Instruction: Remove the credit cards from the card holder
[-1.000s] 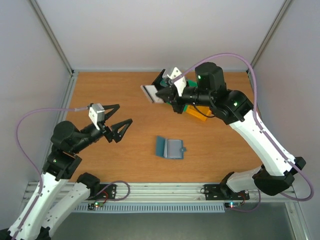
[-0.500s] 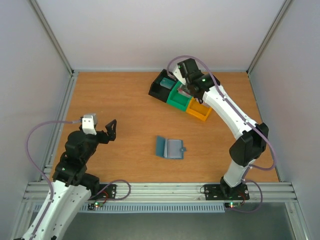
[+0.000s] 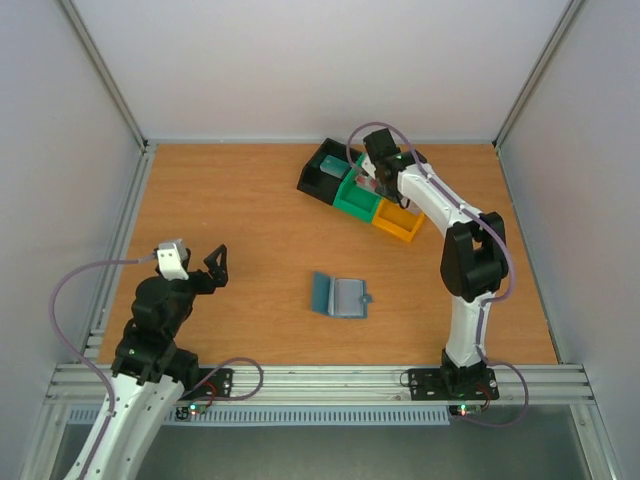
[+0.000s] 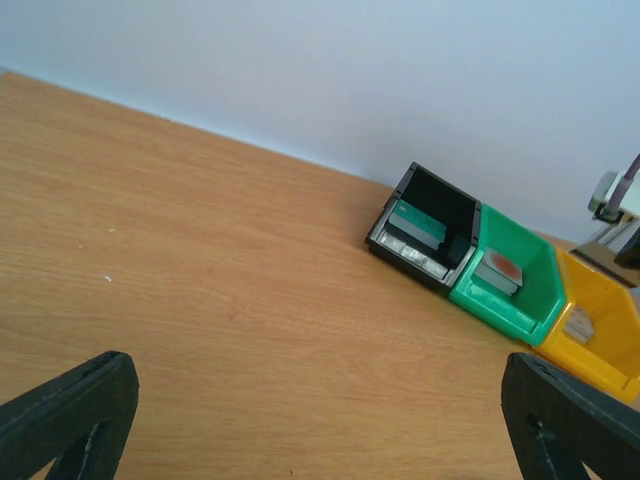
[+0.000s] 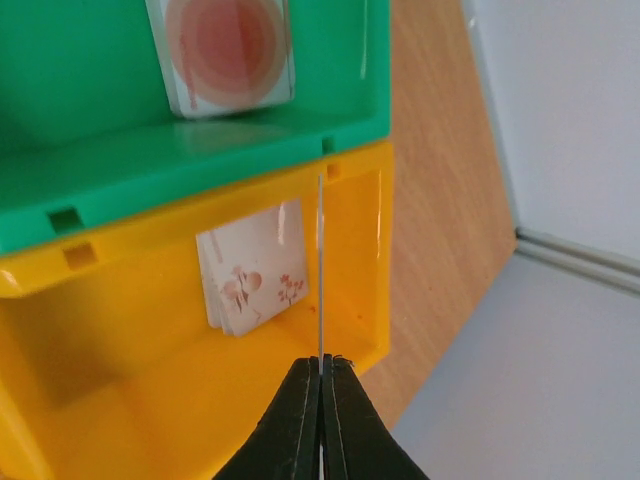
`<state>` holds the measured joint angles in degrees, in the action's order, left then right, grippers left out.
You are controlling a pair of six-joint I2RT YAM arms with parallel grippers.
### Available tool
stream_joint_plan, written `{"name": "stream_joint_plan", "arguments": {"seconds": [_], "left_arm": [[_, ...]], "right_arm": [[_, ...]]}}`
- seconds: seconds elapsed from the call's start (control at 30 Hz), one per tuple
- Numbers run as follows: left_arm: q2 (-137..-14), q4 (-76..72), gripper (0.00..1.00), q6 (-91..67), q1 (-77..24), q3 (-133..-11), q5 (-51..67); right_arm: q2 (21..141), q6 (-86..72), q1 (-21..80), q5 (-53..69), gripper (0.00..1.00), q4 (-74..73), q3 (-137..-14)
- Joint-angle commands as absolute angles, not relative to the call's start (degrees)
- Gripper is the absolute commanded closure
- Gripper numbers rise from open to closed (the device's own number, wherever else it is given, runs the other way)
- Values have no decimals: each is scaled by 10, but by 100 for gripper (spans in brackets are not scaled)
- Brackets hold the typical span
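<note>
Light blue card holder (image 3: 340, 296) open on bench (image 3: 240, 200), well apart from yellow bin (image 5: 120, 420), right end effector (image 5: 321, 368) clamped on credit card (image 5: 320, 270) above that bin, left end effector (image 4: 320, 405) spread apart.

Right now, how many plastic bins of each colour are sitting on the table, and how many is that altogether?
Black bin: 1
Green bin: 1
Yellow bin: 1
Total: 3
</note>
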<state>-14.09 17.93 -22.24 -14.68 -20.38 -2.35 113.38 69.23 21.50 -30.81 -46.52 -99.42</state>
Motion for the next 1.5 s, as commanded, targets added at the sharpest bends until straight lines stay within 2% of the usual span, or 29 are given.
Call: {"name": "stream_joint_plan", "arguments": {"seconds": [0.0, 0.63, 1.47], "left_arm": [[-130, 126, 0, -234, -143, -194, -23], [-138, 107, 1, -248, -143, -178, -14], [-159, 95, 1, -267, -143, -173, 22]], "right_arm": [[1146, 686, 186, -309, 99, -463, -980], [1212, 741, 165, -322, 99, -362, -949], [1223, 849, 166, -322, 99, -223, -863]]}}
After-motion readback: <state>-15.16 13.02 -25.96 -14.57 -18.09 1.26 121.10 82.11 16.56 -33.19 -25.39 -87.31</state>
